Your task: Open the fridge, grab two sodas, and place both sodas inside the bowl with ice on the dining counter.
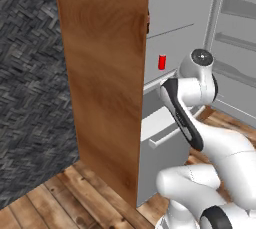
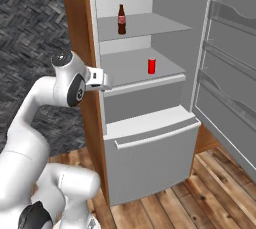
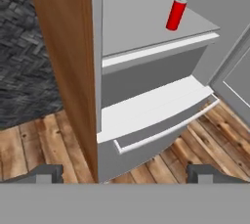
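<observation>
My gripper (image 2: 106,80) hangs just beside the left wood side panel (image 2: 82,48) of the fridge (image 2: 150,123), level with the lower shelf's front edge; my fingertips (image 3: 49,173) stand wide apart with nothing between them. The fridge door (image 2: 232,73) is swung open to the right. The cola bottle (image 2: 121,19) stands on the fridge's upper shelf, towards the left. The red can (image 2: 151,66) stands on the shelf below, right of the bottle. The lower drawer (image 2: 150,148) sits beneath that shelf.

White arm (image 2: 30,118), dark joints
</observation>
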### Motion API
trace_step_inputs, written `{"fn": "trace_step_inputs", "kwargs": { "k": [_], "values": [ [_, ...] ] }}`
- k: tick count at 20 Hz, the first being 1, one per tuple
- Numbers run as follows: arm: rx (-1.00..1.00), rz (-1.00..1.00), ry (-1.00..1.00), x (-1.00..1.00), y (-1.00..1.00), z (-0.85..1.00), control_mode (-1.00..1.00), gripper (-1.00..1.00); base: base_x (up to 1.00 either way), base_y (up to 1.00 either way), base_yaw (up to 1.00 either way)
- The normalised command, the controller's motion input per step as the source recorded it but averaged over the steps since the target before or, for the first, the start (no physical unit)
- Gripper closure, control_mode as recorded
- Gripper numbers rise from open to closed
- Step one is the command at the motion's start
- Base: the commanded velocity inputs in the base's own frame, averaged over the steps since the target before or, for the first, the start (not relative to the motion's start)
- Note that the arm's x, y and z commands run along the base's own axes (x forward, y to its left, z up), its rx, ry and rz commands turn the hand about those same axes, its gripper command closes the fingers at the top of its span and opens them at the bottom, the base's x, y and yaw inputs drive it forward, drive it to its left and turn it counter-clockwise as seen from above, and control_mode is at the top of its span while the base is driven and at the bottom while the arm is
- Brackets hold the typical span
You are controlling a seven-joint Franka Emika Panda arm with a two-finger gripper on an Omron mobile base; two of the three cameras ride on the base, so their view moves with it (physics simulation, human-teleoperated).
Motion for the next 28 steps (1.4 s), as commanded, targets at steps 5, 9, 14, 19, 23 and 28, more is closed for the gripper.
{"fn": "trace_step_inputs", "kwargs": {
  "k": [5,9,14,19,23,28],
  "values": [
    [-0.05,0.01,0.0,-0.11,0.22,-0.46,-1.0,-1.0,0.0,0.0,0.0],
    [-0.01,-0.08,0.0,-0.46,0.21,-0.42,-1.0,-1.0,0.0,0.0,0.0],
    [0.0,-0.04,0.0,-0.07,0.03,-0.06,1.0,-1.0,-0.23,-0.13,-0.08],
    [0.0,0.0,0.0,0.0,0.0,0.0,1.0,-1.0,-0.18,-0.73,0.0],
    [0.0,0.0,0.0,0.0,0.0,0.0,1.0,-1.0,0.03,-0.72,0.07],
    [0.0,0.0,0.0,0.0,0.0,0.0,1.0,-1.0,0.4,-0.56,0.16]
  ]
}}
